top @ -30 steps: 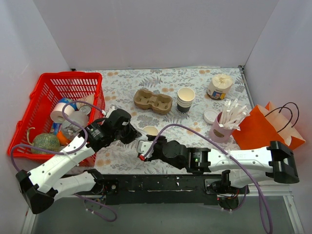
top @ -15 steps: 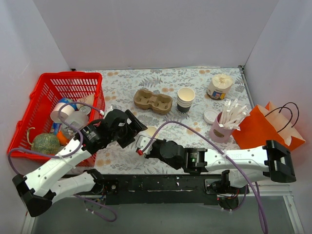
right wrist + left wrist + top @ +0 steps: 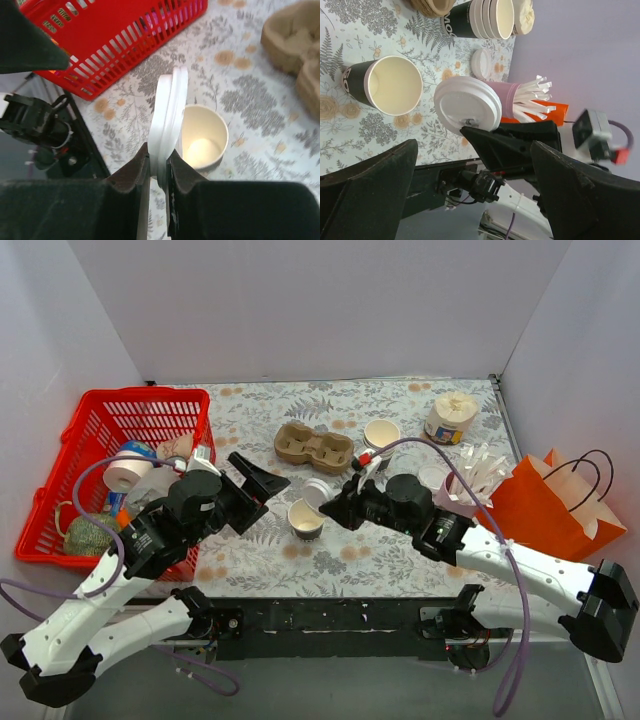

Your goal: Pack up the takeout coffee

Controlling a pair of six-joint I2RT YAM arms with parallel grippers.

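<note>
The takeout coffee cup stands upright and lidless on the flowered table, dark outside and cream inside. Its round white lid is held on edge just above and beside the cup's rim. My right gripper is shut on the lid, pinching its rim between both fingers. My left gripper hangs wide open to the left of the cup with nothing between its fingers.
A red basket with several items stands at the left. Behind the cup lie a cardboard cup carrier and a stack of cups. A pink cup of white sticks, a spare lid and an orange bag stand at the right.
My left gripper has opened wide and risen. My right gripper has closed on the white lid and turned, bringing it over the cup.
</note>
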